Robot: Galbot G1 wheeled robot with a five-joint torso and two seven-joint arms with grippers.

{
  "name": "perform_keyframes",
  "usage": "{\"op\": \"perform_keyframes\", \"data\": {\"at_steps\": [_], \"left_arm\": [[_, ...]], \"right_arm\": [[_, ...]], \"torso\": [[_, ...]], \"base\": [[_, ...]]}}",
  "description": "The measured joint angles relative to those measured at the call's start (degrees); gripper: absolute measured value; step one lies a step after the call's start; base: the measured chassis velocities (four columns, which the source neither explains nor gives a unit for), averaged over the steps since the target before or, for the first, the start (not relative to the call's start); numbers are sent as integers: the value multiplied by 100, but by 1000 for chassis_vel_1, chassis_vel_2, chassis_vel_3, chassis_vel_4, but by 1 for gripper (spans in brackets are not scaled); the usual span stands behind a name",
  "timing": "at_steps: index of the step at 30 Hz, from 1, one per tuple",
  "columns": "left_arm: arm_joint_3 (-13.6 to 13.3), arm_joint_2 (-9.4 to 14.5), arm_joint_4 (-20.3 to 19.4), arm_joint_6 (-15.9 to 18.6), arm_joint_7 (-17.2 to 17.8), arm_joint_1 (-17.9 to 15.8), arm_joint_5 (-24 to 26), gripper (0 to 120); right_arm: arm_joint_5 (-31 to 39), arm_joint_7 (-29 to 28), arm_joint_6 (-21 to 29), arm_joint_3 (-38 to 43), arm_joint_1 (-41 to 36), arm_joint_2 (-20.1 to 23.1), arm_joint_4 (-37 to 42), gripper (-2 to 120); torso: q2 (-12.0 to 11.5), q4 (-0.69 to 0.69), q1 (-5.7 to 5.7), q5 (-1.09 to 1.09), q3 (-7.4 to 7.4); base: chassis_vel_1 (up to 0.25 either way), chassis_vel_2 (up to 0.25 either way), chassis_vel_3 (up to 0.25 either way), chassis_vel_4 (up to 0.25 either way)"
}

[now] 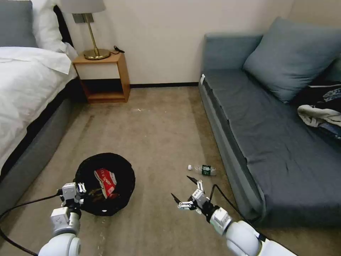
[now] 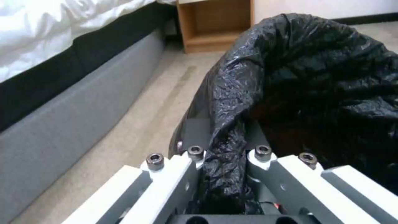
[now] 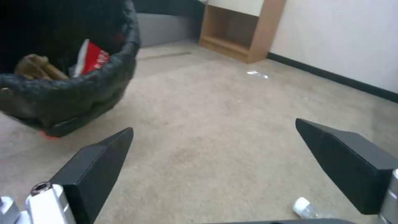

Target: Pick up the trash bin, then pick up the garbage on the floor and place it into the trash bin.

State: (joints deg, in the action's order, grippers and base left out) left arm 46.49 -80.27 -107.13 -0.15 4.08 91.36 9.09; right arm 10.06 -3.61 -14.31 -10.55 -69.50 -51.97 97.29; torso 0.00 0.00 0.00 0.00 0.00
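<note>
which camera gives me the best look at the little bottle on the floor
The head view: the bottle lies whole on the carpet beside the sofa, just beyond the open right gripper. The right wrist view catches a bit of it at the frame's edge. The left wrist view looks at the trash bin.

This is a bedroom, likely a hotel room: a bed [image 1: 25,81] with white linen, a wooden nightstand [image 1: 104,76] carrying a brass lamp [image 1: 90,32], a grey-blue sofa [image 1: 270,135] with a cushion [image 1: 295,57], beige carpet [image 1: 156,135] and plain cream walls.
</note>
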Motion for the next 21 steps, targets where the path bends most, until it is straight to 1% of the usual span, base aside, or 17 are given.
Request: {"op": "perform_keyframes", "data": {"at_steps": [4, 5, 7, 8, 10, 11, 14, 15, 19, 21], "left_arm": [[38, -15, -19, -51, 8, 66, 3, 7], [63, -16, -39, -77, 10, 85, 9, 7], [65, -15, -42, -82, 10, 88, 11, 7], [83, -16, -57, -99, 11, 101, 22, 7], [84, -27, -67, -114, 11, 110, 29, 7], [84, -27, -67, -114, 11, 110, 29, 7], [82, -55, -81, -126, 13, 112, 33, 7], [82, -55, -81, -126, 13, 112, 33, 7], [63, -75, -99, -149, 14, 119, 36, 7], [62, -75, -102, -152, 14, 121, 39, 7]], "right_arm": [[-223, -195, -219, 588, -388, -397, -122, 100], [-286, -279, -381, 932, -564, -632, -187, 100], [-296, -296, -426, 1018, -608, -687, -204, 100], [-313, -335, -620, 1360, -779, -903, -246, 100], [-286, -342, -790, 1644, -959, -1087, -250, 100], [-286, -342, -790, 1644, -959, -1087, -250, 100], [-164, -340, -977, 2041, -1183, -1347, -168, 100], [-164, -340, -977, 2041, -1183, -1347, -168, 100], [-78, -272, -1118, 2347, -1274, -1675, -49, 100], [-53, -267, -1120, 2380, -1278, -1752, -30, 100]], "torso": [[0, 0, 0, -1, 0], [0, 0, 0, 0, 0], [0, 0, 0, 1, 0], [0, 0, 0, 0, 0], [0, 0, 0, 1, 0], [0, 0, 0, 1, 0], [0, 0, 0, -1, 0], [0, 0, 0, -1, 0], [0, 0, 0, -1, 0], [0, 0, 0, 0, 0]], "base": [[0, 0, 0, 0], [0, 0, 0, 0], [0, 0, 0, 0], [0, 0, 0, 0], [0, 0, 0, 0], [0, 0, 0, 0], [0, 0, 0, 0], [0, 0, 0, 0], [-19, 22, 27, -23], [-43, 44, 52, -53]]}}
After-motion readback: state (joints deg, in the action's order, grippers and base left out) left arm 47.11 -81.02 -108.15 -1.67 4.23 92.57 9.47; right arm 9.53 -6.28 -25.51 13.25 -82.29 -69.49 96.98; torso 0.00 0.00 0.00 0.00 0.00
